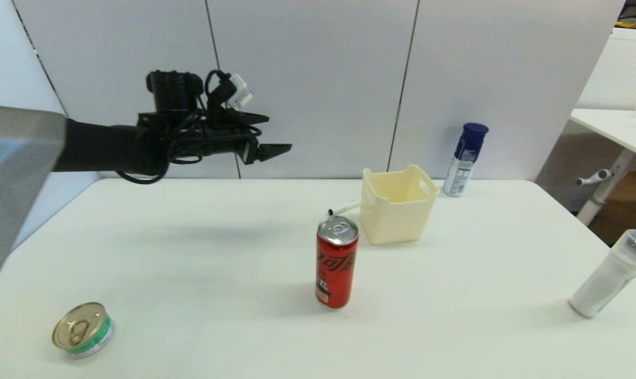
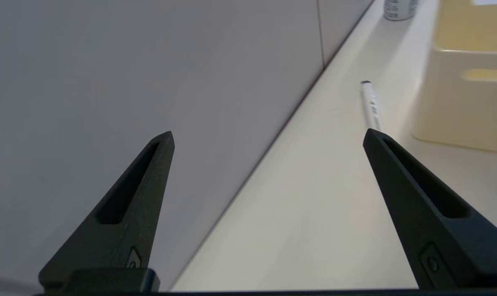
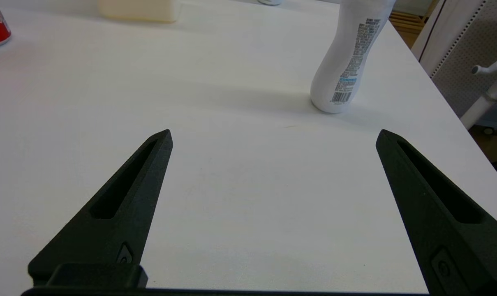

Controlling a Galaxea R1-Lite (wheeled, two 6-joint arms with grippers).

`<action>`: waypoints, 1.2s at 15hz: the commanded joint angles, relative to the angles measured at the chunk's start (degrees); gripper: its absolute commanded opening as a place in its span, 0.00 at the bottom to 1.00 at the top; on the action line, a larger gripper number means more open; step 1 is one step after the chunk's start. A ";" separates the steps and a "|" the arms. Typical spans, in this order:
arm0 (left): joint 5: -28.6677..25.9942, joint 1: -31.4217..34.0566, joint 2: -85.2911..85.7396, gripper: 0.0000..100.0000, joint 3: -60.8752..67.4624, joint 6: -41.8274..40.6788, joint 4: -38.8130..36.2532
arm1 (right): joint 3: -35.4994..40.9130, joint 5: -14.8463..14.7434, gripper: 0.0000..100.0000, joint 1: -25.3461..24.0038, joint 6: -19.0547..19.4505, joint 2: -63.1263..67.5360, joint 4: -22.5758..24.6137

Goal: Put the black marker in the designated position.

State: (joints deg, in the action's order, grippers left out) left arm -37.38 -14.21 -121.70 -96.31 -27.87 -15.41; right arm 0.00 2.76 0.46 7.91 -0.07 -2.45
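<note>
Currently I have the left claw point(image 1: 269, 150) raised high above the surface point(image 1: 191, 273), near the back wall panels, fingers spread wide and holding nothing. The black marker point(image 1: 345, 207) lies flat on the surface just beside the cream bin point(image 1: 399, 210), on the bin's left side; from the left wrist view its barrel point(image 2: 371, 107) runs close along the bin's wall point(image 2: 458, 102), and I cannot tell whether the two touch.

Right claw point(image 3: 273, 135): released, empty, hovering low over the right part of the surface near the white bottle point(image 3: 347, 61). Out of the head view; I read it as parked.

Risks as I judge them:
- Marker is slim, round and lying flat. A descent that is off-centre could nudge it so it rolls away or tucks tighter against the bin.
- Little room on the bin side. One finger may land on the bin rim or shove the bin, dragging the marker with it.
- The red soda can point(image 1: 337, 261) stands upright in front of the marker. A low approach from the robot's side could clip it and tip it.
- Closing too high would pinch only the top of the barrel and let it squirt out.

Designated position is not marked in any view; the bin is my guess.
</note>
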 commanded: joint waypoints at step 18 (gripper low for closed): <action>12.24 8.77 95.42 1.00 80.22 5.46 8.11 | 0.00 0.06 1.00 -0.02 0.09 0.07 -0.01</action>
State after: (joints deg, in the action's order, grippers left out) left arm -25.03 -6.08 -33.46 -20.55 -23.24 -3.79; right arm 0.00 2.76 0.49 7.94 -0.07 -2.45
